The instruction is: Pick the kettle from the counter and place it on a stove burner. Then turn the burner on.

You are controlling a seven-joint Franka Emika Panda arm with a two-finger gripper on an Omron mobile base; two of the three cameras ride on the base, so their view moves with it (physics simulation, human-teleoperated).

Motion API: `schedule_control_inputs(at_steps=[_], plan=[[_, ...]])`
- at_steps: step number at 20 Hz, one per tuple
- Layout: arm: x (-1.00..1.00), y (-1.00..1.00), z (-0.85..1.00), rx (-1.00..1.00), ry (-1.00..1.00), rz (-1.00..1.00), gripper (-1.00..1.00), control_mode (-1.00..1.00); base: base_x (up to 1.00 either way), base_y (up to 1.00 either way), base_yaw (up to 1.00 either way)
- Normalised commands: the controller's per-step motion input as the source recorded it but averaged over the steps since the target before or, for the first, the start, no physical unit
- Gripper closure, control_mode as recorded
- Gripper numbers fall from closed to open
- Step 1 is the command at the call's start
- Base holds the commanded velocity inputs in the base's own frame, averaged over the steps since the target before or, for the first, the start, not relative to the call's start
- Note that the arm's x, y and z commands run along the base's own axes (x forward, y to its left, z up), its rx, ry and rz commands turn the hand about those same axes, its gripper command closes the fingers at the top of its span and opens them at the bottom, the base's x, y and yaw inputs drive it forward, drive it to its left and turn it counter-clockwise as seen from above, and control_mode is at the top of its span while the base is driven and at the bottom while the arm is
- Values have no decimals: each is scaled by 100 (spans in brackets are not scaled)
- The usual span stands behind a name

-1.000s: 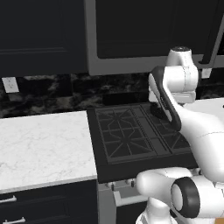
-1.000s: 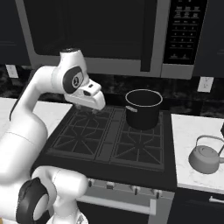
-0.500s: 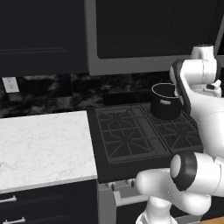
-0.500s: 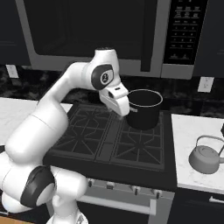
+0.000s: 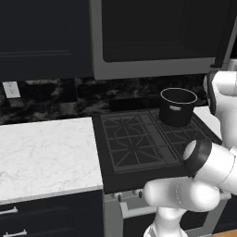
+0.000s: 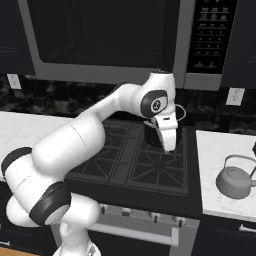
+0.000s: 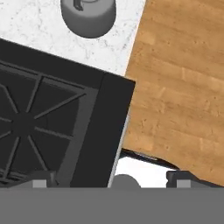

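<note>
The kettle (image 6: 237,180), squat and silver-grey with a thin loop handle, stands on the white marble counter (image 6: 216,150) right of the stove. My gripper (image 6: 170,148) hangs fingers-down over the right-hand stove burner (image 6: 159,172), left of the kettle and apart from it. In the hand view the kettle (image 7: 88,15) sits at the top edge on the counter (image 7: 39,37), the burner grate (image 7: 30,127) lies at the left, and my gripper (image 7: 109,181) is open with nothing between its widely spaced fingertips (image 7: 42,181).
A tall black pot (image 5: 177,106) stands on the back right burner, partly hidden behind my hand in the right base view. Another stretch of marble counter (image 5: 46,155) lies left of the stove. Wooden floor (image 7: 183,87) shows beyond the stove's front corner. A microwave (image 6: 115,40) hangs overhead.
The arm has swung rightward across the cooktop, from over the left-middle grates to over the right burners, closer to the kettle. The jaws stayed open.
</note>
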Motion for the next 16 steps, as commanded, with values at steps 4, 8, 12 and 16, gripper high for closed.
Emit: schedule_control_inputs(at_steps=[4,8,12,16], plan=[[-13,-86,-3,0,-6,-32,-100,-100,0,0,0],[-15,-75,0,0,-13,-28,-100,-100,0,0,0],[-1,-64,0,0,-22,-26,-100,-100,0,0,0],[3,-57,0,0,-13,-26,-100,-100,0,0,0]])
